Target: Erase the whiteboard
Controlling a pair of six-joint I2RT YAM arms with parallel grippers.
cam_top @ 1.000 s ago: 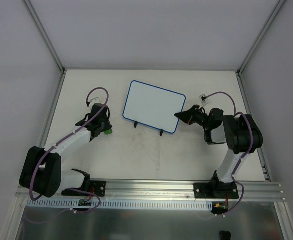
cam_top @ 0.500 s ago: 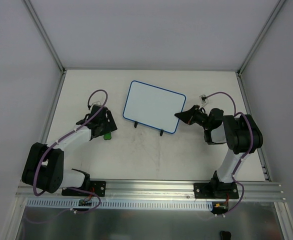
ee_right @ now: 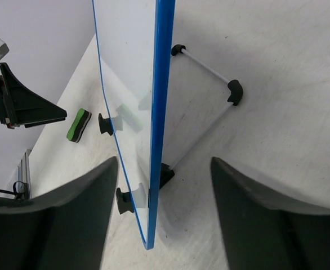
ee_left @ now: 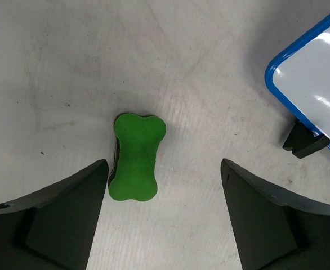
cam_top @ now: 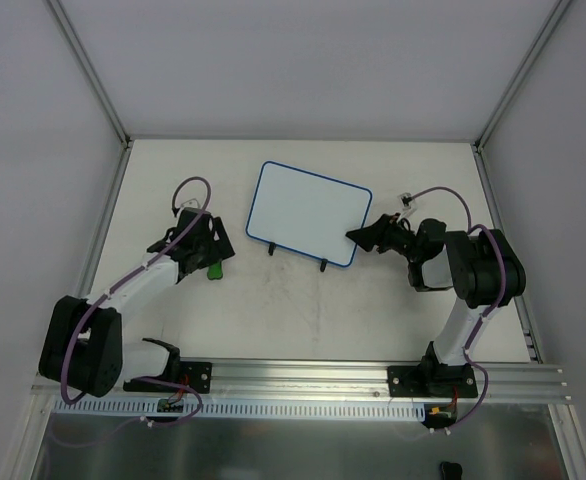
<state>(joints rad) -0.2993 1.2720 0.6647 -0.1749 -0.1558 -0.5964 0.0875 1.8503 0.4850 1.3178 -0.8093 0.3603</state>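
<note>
The whiteboard (cam_top: 308, 213) stands tilted on its black feet in mid-table, its face white inside a blue rim. The top view shows no marks on it. A green bone-shaped eraser (ee_left: 135, 157) lies flat on the table, just inside the left finger of my open left gripper (ee_left: 162, 166) and free of both fingers. In the top view the eraser (cam_top: 214, 268) sits left of the board under that gripper (cam_top: 209, 256). My right gripper (ee_right: 164, 163) is open astride the board's blue right edge (ee_right: 162, 112), with gaps on both sides. It is at the board's right corner (cam_top: 363, 235).
A thin wire stand with black feet (ee_right: 232, 93) props the board from behind. The left arm's finger (ee_right: 27, 107) and the eraser (ee_right: 78, 125) show beyond the board. Frame posts and walls bound the table; an aluminium rail (cam_top: 303, 378) runs along the near edge.
Both grippers have opened. The left one let go of the green eraser, which now lies on the table. The right one released the board's edge.
</note>
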